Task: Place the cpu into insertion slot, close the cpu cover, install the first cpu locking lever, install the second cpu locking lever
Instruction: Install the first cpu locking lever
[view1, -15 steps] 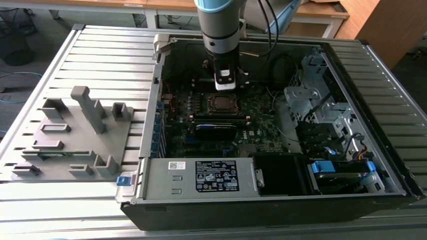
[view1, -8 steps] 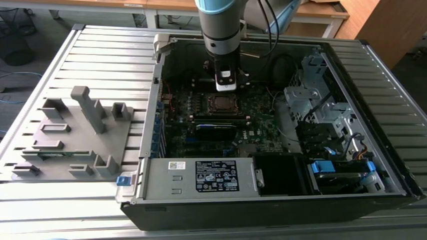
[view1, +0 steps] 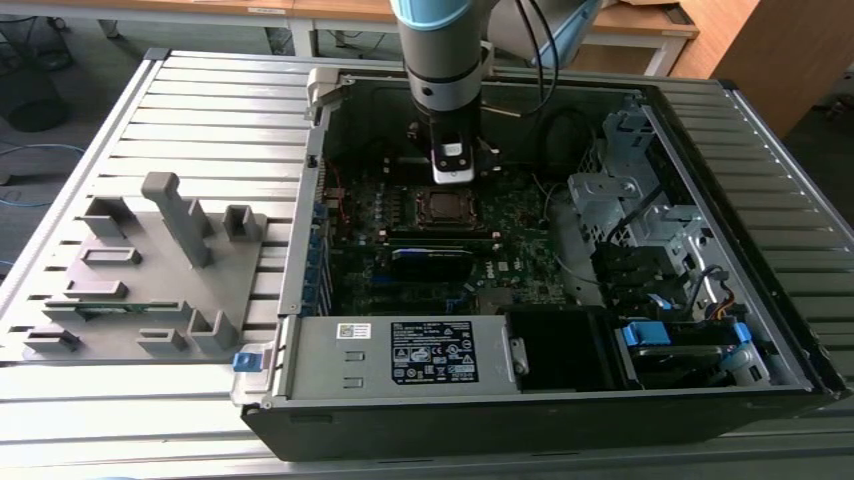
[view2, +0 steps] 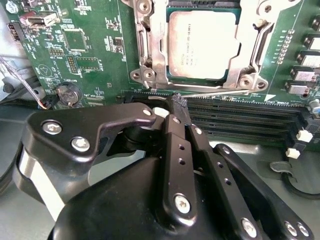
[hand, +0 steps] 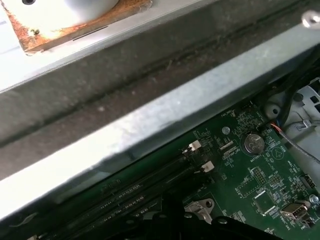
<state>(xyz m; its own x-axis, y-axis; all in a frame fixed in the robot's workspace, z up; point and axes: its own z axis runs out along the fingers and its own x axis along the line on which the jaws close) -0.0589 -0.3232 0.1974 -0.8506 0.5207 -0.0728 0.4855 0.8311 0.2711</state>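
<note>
While the arm (view1: 442, 60) reaches down into the open computer case (view1: 747, 120), its gripper (view2: 179, 106) sits just beside the edge of the socket that faces the memory slots (view2: 240, 117), low over the green motherboard (view2: 90, 55). In the second wrist view the two black fingers (view2: 175, 145) lie pressed together with no gap between their tips, and the tips meet at the thin silvery locking lever (view2: 215, 92) that runs along that edge of the socket; whether they actually pinch the wire I cannot tell. The cpu (view2: 202, 44), with its dull grey metallic top, lies flat inside the insertion slot (view2: 235, 75), and the cpu cover (view2: 155, 45) is folded down around it, its silvery frame bordering the chip on all sides so that the chip shows through the square window. In the exterior view the socket (view1: 442, 207) sits near the middle of the board, directly under the gripper, with the power supply (view1: 400, 352) along the case's near edge and the drive bays (view1: 627, 200) toward the exterior view's right. The case rests on a slatted grey table (view1: 200, 110), and a grey fixture block (view1: 147, 270) with upright posts stands on the table at the exterior view's left. The first wrist view shows a coin battery (hand: 253, 144) on the board beside the case's metal wall (hand: 150, 120).
</note>
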